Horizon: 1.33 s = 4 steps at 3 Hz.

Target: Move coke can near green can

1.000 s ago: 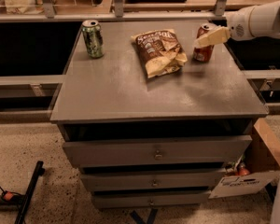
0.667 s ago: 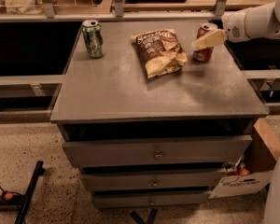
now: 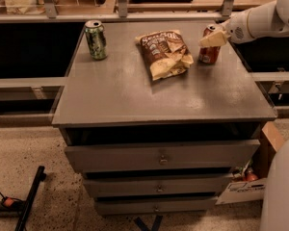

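The coke can (image 3: 209, 54) is red-orange with a silver top and stands upright at the back right of the grey cabinet top (image 3: 135, 95). My gripper (image 3: 210, 36) reaches in from the right on a white arm and is at the can's upper part, with a pale part of it crossing in front of the can. The green can (image 3: 96, 40) stands upright at the back left of the top, far from the coke can.
A brown chip bag (image 3: 164, 53) lies between the two cans, close to the left of the coke can. The cabinet has three drawers (image 3: 161, 157) below. A rail (image 3: 135, 6) runs behind the top. A cardboard box (image 3: 260, 172) sits on the floor at the right.
My gripper has shifted slightly left and closer onto the coke can. The cans and the chip bag have not moved.
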### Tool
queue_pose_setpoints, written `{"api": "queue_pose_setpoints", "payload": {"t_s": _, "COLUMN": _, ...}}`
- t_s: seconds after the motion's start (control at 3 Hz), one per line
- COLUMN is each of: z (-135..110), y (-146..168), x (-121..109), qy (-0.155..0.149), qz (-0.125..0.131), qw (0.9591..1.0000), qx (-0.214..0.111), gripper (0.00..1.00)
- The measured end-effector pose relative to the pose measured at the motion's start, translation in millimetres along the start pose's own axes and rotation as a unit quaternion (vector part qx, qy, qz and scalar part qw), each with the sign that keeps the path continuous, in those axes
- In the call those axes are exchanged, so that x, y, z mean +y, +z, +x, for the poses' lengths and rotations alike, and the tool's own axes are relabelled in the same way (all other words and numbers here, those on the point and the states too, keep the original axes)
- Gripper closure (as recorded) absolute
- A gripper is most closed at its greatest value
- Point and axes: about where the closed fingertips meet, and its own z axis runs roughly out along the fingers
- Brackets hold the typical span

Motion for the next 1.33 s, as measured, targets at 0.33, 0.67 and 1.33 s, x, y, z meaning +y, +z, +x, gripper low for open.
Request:
{"api": "queue_pose_setpoints", "payload": {"t_s": 0.33, "z": -3.6, "y": -2.7, "x": 0.2, "qy": -0.003, "qz": -0.001, "qw": 1.0000, "qx": 0.009, "gripper": 0.65}}
{"api": "queue_pose_setpoints", "payload": {"t_s": 0.67, "z": -13.5, "y": -10.1, "x": -1.4, "qy": -0.005, "qz": 0.001, "qw": 0.9999, "qx": 0.014, "gripper": 0.88}}
{"api": "queue_pose_setpoints", "payload": {"t_s": 1.33, "z": -76.4, "y": -52.9, "x": -13.3, "qy": -0.034, "qz": 0.034, "qw": 0.9986, "qx": -0.021, "gripper": 1.00}}
